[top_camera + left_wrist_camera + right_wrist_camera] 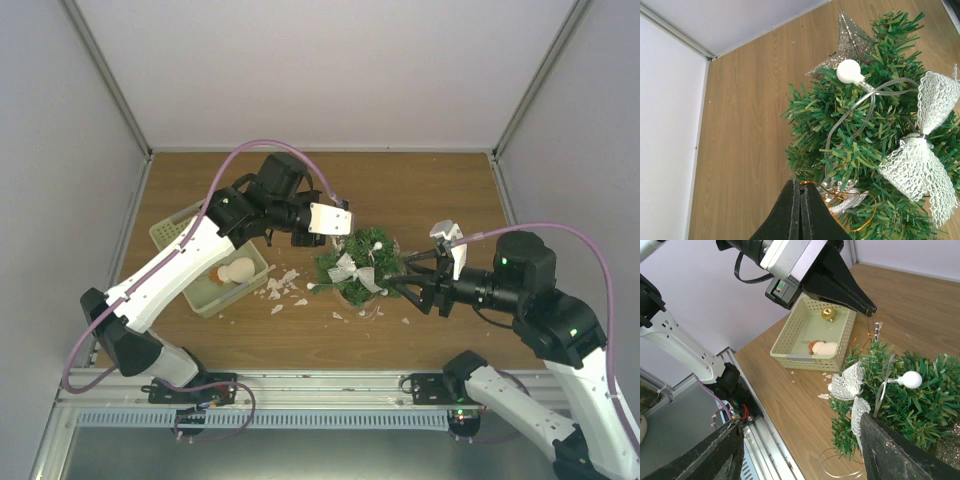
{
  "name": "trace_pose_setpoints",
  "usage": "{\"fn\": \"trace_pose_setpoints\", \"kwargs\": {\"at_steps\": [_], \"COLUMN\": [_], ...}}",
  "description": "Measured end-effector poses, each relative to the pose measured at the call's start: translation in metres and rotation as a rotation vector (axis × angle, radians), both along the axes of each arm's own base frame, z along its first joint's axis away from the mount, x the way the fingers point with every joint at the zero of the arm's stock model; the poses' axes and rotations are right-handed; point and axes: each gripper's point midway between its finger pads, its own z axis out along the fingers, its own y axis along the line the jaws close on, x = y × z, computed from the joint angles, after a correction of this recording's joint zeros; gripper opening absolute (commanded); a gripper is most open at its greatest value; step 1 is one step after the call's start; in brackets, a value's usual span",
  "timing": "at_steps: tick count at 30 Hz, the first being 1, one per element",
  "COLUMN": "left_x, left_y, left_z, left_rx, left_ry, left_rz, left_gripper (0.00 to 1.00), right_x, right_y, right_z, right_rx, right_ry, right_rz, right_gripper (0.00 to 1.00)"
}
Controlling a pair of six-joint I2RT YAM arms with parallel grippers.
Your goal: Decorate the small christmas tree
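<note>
Tree (358, 265): standing on tabletop (420, 190), star (852, 40) on top, white bow (922, 165) on its side.
Left jaws: pressed shut on gold thread (871, 214) of silver leaf (846, 199), at tree's left edge.
Right jaws: wide open, empty, at tree's right side.
Tray (165, 232): left of tree.

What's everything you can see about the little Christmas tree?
The small christmas tree stands on the wooden table, bushy with dark green plastic-looking needles. It wears a glittery silver star, a white mesh bow, and a clear wire with a white bulb. The left gripper, shut, holds a silver leaf ornament against its branches.
</note>
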Motion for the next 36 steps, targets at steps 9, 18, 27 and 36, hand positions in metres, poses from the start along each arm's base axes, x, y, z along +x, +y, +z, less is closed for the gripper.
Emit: {"fn": "trace_pose_setpoints", "kwargs": {"at_steps": [9, 18, 27, 36], "left_x": [-0.006, -0.023, -0.029, -0.03], "left_y": [-0.011, -0.033, -0.042, -0.039], "left_z": [-0.004, -0.02, -0.009, -0.013], "left_rx": [0.014, 0.045, 0.042, 0.071], "left_ry": [-0.014, 0.007, -0.025, -0.026], "left_rz": [-0.025, -0.089, -0.1, -0.086], "left_gripper": [0.0, 0.0, 0.0, 0.0], "right_x": [-0.001, -0.001, -0.001, 0.0], "right_y": [-0.002, -0.002, -0.001, -0.001], "right_z": [0.0, -0.003, -0.009, -0.01], "right_rx": [0.004, 0.001, -0.006, -0.007], "right_ry": [0.0, 0.006, 0.017, 0.017], "right_rz": [-0.007, -0.008, -0.008, -0.008], "right_gripper": [0.66, 0.66, 0.67, 0.69]}}
